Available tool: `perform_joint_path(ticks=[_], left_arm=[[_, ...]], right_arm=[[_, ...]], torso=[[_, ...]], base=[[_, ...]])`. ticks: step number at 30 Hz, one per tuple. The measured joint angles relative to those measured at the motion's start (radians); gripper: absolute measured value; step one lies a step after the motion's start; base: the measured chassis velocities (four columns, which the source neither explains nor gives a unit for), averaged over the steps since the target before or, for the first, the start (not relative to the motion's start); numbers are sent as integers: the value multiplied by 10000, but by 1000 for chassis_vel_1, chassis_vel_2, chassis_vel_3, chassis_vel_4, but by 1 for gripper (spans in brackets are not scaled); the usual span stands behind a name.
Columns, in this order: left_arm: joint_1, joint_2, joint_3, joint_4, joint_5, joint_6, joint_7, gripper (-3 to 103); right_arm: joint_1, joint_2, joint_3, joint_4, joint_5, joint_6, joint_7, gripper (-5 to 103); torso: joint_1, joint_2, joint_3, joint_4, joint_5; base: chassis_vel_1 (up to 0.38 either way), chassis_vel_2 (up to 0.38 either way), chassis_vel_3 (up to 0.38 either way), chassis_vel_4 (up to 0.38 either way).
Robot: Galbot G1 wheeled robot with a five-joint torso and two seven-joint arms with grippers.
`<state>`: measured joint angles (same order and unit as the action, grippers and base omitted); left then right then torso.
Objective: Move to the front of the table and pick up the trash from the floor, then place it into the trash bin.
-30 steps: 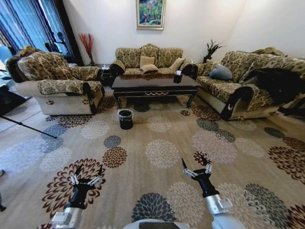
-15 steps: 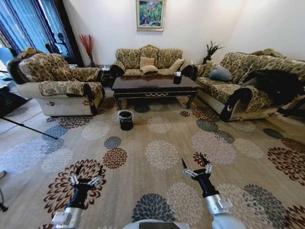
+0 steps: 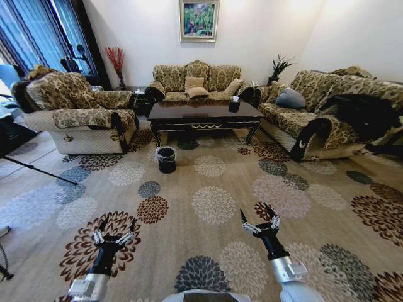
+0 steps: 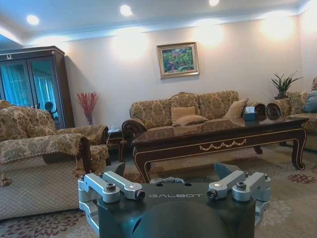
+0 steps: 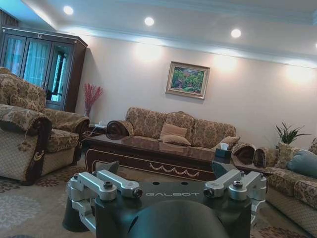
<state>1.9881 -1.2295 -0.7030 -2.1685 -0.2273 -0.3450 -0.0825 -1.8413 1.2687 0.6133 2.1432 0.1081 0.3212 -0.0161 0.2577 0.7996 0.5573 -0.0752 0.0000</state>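
Since a second ago, everything in my head view is sitting a touch lower while my arms keep their places, so my camera is shifting and the room itself is not. From the head, I am seeing the coffee table (image 3: 204,116) far ahead between the sofas, and the trash bin (image 3: 166,158) standing on the flowered carpet (image 3: 214,201) just in front of the table's left end. Any trash on the floor is too small for me to make out. My left gripper (image 3: 113,234) is hanging low at the left, fingers spread wide and holding nothing; my right gripper (image 3: 259,221) is doing the same at the right.

From my left wrist, I am looking over my left gripper (image 4: 176,186), its fingers parted wide, toward the coffee table (image 4: 218,136) with the long sofa (image 4: 190,111) behind it.

From my right wrist, my right gripper (image 5: 166,188) is spread wide too, the coffee table (image 5: 158,156) lying beyond it and the bin (image 5: 74,218) partly hidden behind one finger.
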Motion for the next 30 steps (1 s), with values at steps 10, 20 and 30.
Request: perform_joint_path(ticks=[10, 20, 30], left_arm=[[0, 0, 0, 0, 0, 0, 0, 100], [0, 0, 0, 0, 0, 0, 0, 100], [0, 0, 0, 0, 0, 0, 0, 100]], right_arm=[[0, 0, 0, 0, 0, 0, 0, 100], [0, 0, 0, 0, 0, 0, 0, 100], [0, 0, 0, 0, 0, 0, 0, 100]], torso=[[190, 452, 259, 0, 0], [399, 952, 552, 0, 0], [596, 1408, 811, 0, 0]], base=[[0, 0, 0, 0], [0, 0, 0, 0], [0, 0, 0, 0]])
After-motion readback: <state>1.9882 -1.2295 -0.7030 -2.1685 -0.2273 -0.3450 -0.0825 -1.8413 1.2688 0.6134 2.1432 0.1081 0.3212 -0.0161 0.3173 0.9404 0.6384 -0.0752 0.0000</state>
